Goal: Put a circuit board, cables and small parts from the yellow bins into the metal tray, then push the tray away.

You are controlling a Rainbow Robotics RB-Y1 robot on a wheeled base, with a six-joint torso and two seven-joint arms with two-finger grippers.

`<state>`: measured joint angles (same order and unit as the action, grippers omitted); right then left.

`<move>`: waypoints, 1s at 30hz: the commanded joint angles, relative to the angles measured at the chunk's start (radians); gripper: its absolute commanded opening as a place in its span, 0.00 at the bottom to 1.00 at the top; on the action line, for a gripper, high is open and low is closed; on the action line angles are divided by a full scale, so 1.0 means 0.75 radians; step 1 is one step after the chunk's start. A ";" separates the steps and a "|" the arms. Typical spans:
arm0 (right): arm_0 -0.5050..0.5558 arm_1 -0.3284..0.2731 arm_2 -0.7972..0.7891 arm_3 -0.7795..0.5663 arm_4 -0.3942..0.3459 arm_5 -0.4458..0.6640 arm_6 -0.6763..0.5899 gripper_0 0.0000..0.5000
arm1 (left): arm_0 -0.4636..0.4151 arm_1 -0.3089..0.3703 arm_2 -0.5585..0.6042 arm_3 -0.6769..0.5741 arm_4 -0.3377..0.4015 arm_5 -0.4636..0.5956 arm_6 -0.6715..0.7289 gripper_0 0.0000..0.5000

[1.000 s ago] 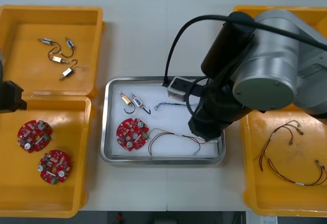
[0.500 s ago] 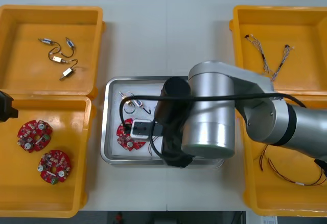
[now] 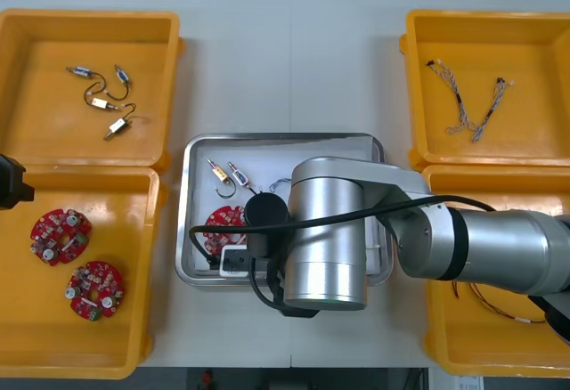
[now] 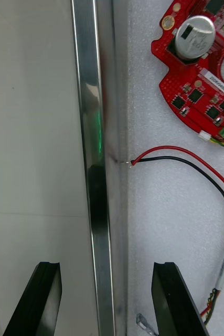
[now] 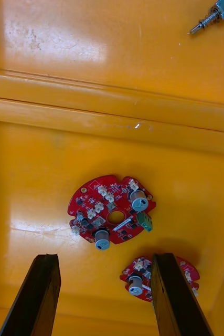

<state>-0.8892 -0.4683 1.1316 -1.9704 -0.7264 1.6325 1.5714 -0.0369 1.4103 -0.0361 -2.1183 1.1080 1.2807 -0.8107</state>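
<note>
Widely spread, right end effector (image 4: 106, 268) astride shiny tray rim (image 4: 91, 131), left end effector (image 5: 105, 260) likewise above red boards (image 5: 112, 212)

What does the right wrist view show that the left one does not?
Right wrist view: the right gripper, open, a finger on each side of the metal tray's rim, and a red and black cable in the tray. Left wrist view: the left gripper, open above a yellow bin with two circuit boards. Both: open black fingers and a red circuit board.
</note>
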 commanded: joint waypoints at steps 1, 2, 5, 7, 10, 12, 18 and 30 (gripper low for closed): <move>-0.031 0.084 0.044 0.052 0.042 -0.017 0.024 1.00 | 0.002 0.016 0.046 -0.031 -0.013 -0.012 -0.013 1.00; -0.029 0.095 0.052 0.064 0.054 -0.017 0.026 1.00 | 0.002 0.016 0.046 -0.031 -0.013 -0.012 -0.013 1.00; -0.021 0.111 0.068 0.091 0.073 -0.029 0.026 1.00 | 0.002 0.016 0.046 -0.031 -0.013 -0.012 -0.013 1.00; -0.005 0.117 0.076 0.097 0.095 -0.037 0.026 1.00 | 0.002 0.016 0.046 -0.031 -0.013 -0.012 -0.013 1.00; 0.005 0.117 0.093 0.097 0.124 -0.052 0.026 1.00 | 0.002 0.016 0.046 -0.031 -0.013 -0.012 -0.013 1.00; 0.018 0.115 0.115 0.099 0.156 -0.064 0.026 1.00 | 0.002 0.016 0.046 -0.031 -0.013 -0.012 -0.013 1.00; 0.050 0.117 0.121 0.097 0.185 -0.074 0.030 1.00 | 0.002 0.016 0.046 -0.031 -0.013 -0.012 -0.013 1.00; 0.073 0.119 0.146 0.099 0.224 -0.097 0.022 0.52 | 0.002 0.016 0.046 -0.031 -0.013 -0.012 -0.013 1.00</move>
<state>-0.8460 -0.4053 1.2260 -1.8874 -0.5669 1.5760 1.5714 -0.0369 1.4102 -0.0360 -2.1220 1.1080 1.2804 -0.8107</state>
